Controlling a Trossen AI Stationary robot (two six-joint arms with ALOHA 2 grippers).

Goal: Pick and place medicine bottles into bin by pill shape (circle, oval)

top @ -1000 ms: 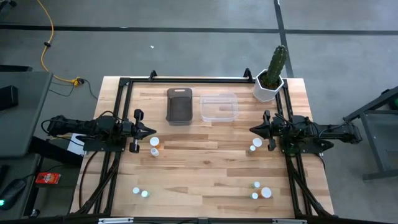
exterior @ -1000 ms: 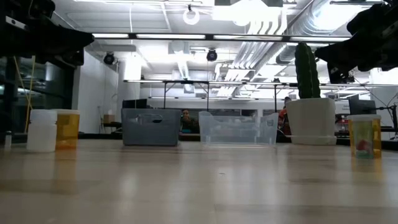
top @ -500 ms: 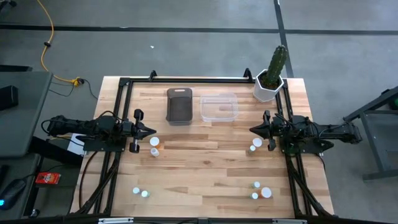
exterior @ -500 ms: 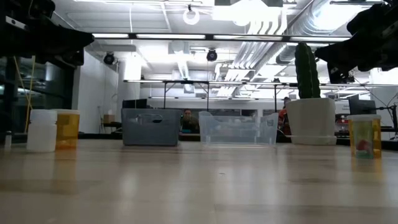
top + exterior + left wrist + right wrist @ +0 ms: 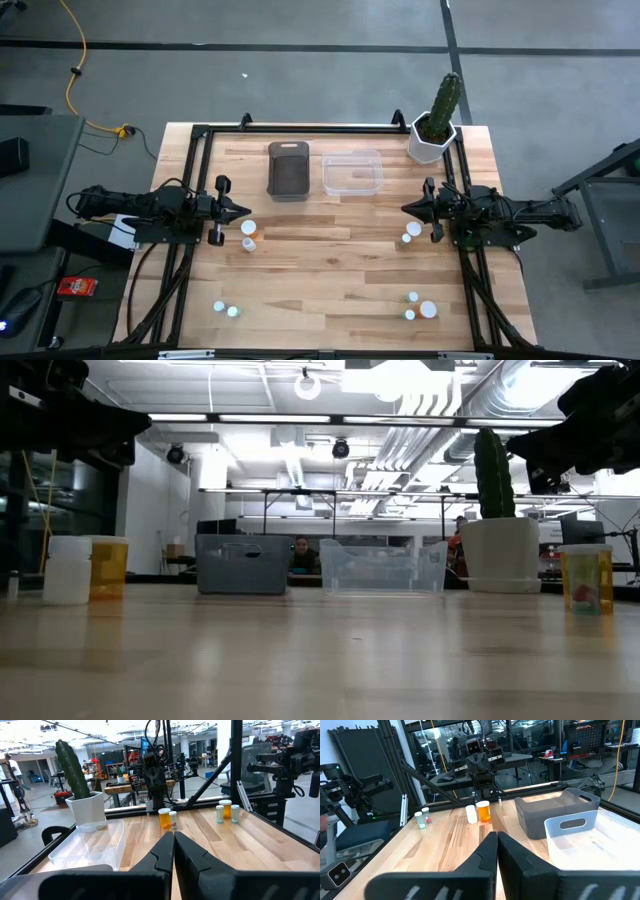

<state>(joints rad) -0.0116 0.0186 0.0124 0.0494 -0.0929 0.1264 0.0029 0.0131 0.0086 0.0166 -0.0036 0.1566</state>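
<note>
Both my claws, left gripper (image 5: 243, 210) and right gripper (image 5: 408, 209), pinched tight, empty. I count nine medicine bottles (image 5: 248, 229), two bins: grey bin (image 5: 288, 170), clear bin (image 5: 352, 173). No readable labels.

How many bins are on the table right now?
2: a dark grey bin near the table's far edge, and a clear bin just beside it, toward the right arm's side. Neither is hidden.

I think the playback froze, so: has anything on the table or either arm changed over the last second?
Nothing visibly changed. The left gripper and right gripper stay shut and empty at the table's sides, and the bottles, grey bin and clear bin sit where they were.
</note>
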